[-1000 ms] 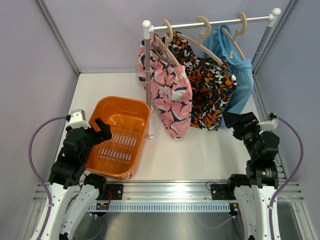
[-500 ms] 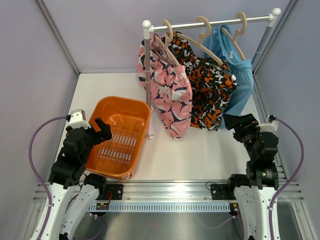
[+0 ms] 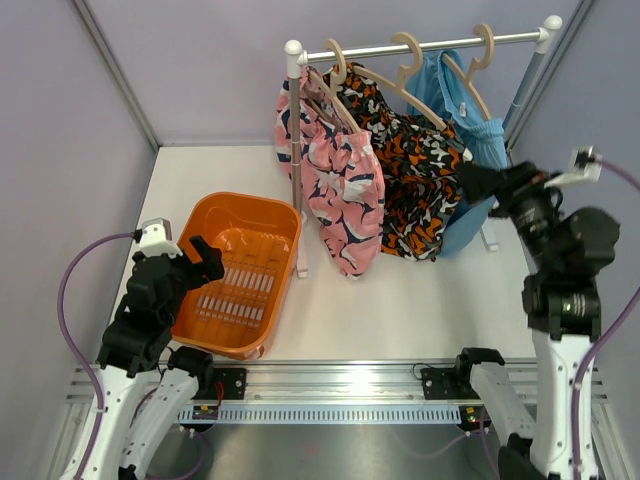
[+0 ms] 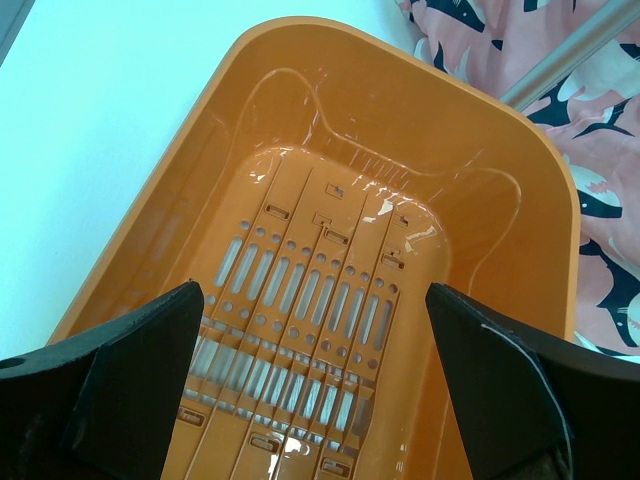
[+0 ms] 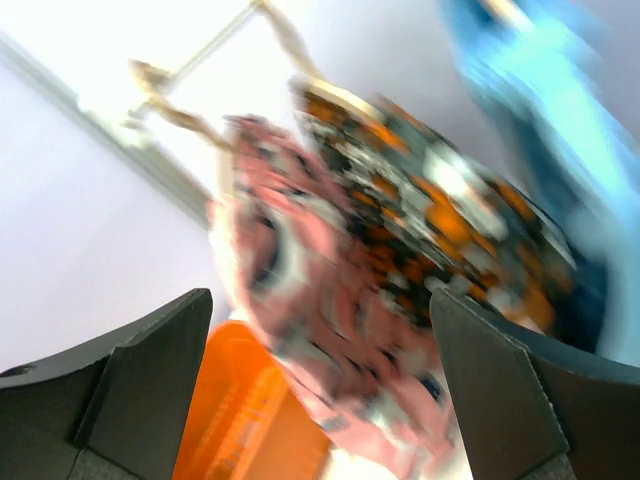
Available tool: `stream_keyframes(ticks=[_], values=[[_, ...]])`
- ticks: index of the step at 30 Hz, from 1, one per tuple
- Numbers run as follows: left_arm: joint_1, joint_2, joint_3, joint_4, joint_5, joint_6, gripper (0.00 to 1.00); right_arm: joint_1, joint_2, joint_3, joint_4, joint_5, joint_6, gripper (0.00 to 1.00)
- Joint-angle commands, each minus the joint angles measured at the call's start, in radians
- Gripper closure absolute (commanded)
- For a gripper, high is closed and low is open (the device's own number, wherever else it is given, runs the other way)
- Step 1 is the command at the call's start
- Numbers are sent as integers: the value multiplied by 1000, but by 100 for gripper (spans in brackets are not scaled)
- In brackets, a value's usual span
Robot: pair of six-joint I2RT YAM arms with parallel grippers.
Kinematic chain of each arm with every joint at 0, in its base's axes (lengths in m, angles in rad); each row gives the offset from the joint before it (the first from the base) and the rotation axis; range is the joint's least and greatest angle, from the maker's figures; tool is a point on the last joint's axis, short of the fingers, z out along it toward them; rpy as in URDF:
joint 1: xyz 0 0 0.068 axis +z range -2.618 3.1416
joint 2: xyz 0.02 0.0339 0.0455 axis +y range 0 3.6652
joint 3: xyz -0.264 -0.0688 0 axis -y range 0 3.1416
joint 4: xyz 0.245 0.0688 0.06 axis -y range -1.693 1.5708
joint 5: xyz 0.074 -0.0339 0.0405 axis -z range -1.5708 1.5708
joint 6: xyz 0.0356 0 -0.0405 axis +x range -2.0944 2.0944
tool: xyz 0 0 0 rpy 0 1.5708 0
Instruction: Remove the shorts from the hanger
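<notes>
Three pairs of shorts hang side by side on wooden hangers [image 3: 408, 72] from the rail [image 3: 430, 44] at the back of the table [image 3: 420, 290]: pink patterned shorts [image 3: 335, 185] on the left, black-and-orange shorts [image 3: 415, 190] in the middle, and light blue shorts [image 3: 478, 170] on the right. Each pair drapes straight down, its long axis vertical.

From where I stand, the jaws of the right arm [image 3: 560, 240] are raised level with the light blue pair and right at its near edge. I can't tell whether they touch the cloth. They are spread wide and hold nothing. The wrist picture is badly smeared, with the pink and black pairs between the fingers and the blue off to the upper right.

That arm is clearly the nearer one, and I'd judge the black-and-orange pair its likeliest target, just to the left of the jaws and slightly behind them.

The jaws of the left arm [image 3: 150, 300] are also spread and hang over the orange basket [image 3: 282, 208], well apart from the rail.
</notes>
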Motion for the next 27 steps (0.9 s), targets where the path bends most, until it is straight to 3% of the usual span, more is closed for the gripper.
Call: stream_keyframes(ticks=[1, 3, 14, 20, 27], values=[[-3, 1, 2, 31, 20, 8, 1, 1, 219, 232, 115, -245, -46, 1], [-3, 3, 2, 31, 19, 8, 1, 23, 334, 375, 86, -251, -71, 1], [-4, -5, 2, 31, 20, 8, 1, 382, 811, 921, -143, 25, -427, 2], [-4, 1, 2, 34, 28, 10, 1, 554, 993, 1096, -235, 213, -621, 3], [-4, 1, 1, 34, 36, 12, 1, 606, 1113, 1153, -221, 373, -723, 3]])
